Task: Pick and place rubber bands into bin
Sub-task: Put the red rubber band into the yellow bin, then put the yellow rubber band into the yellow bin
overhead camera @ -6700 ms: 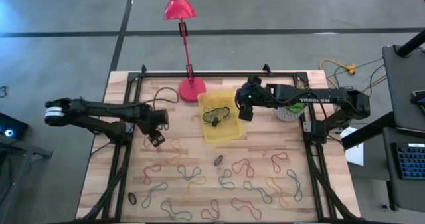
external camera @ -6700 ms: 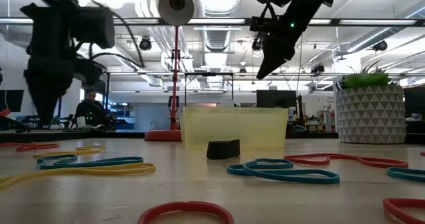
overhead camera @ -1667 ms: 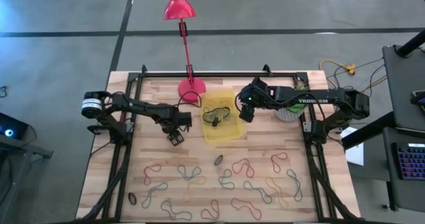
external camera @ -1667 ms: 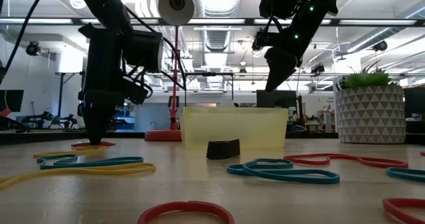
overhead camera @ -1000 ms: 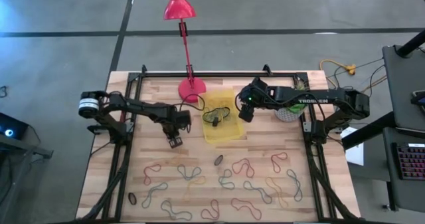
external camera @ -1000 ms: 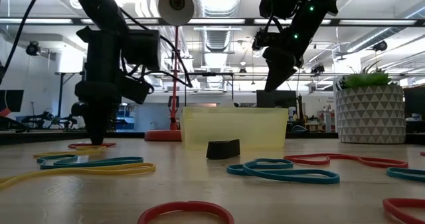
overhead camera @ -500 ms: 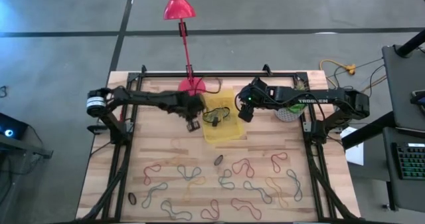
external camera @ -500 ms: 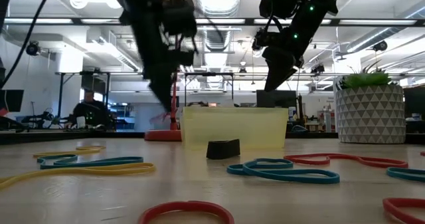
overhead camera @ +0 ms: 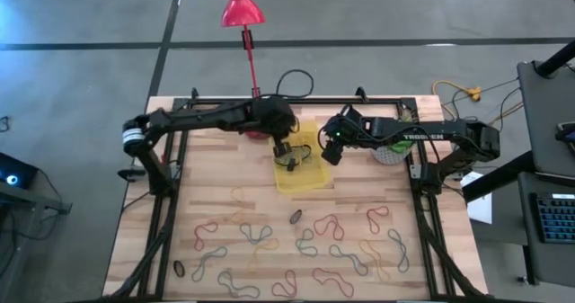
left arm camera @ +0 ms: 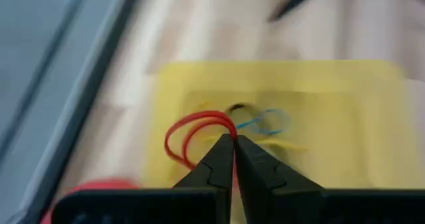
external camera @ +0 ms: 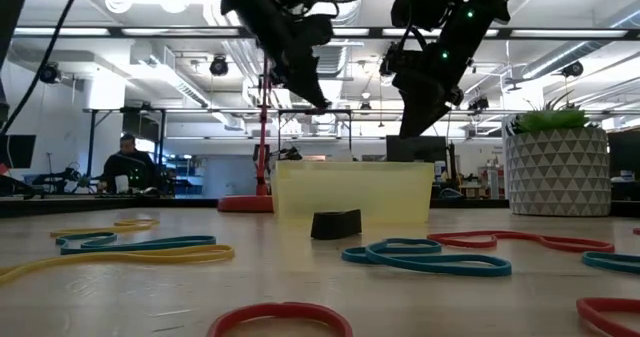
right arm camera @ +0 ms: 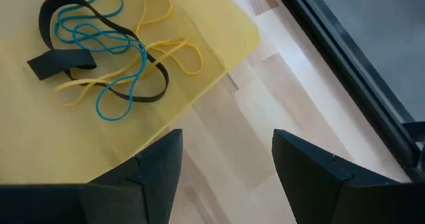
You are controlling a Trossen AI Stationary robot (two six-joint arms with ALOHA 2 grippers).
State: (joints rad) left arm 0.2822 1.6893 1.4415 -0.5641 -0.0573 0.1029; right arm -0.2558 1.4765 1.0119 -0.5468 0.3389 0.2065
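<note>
While the loose rubber bands (overhead camera: 269, 240) in red, blue, green and yellow lie scattered across the near side of the wooden table (overhead camera: 207, 195), the left gripper (left arm camera: 228, 143) hangs over the far left corner of the shallow translucent yellow plastic bin (overhead camera: 301, 182), fingers pinched tight on a thin red rubber band (left arm camera: 189, 132) that dangles above the tangle of blue, yellow and black loops (right arm camera: 106, 58) inside, well placed for a drop. Over at the bin's right edge, the right gripper (right arm camera: 226, 161) waits above the wood, fingers spread wide, holding nothing.
</note>
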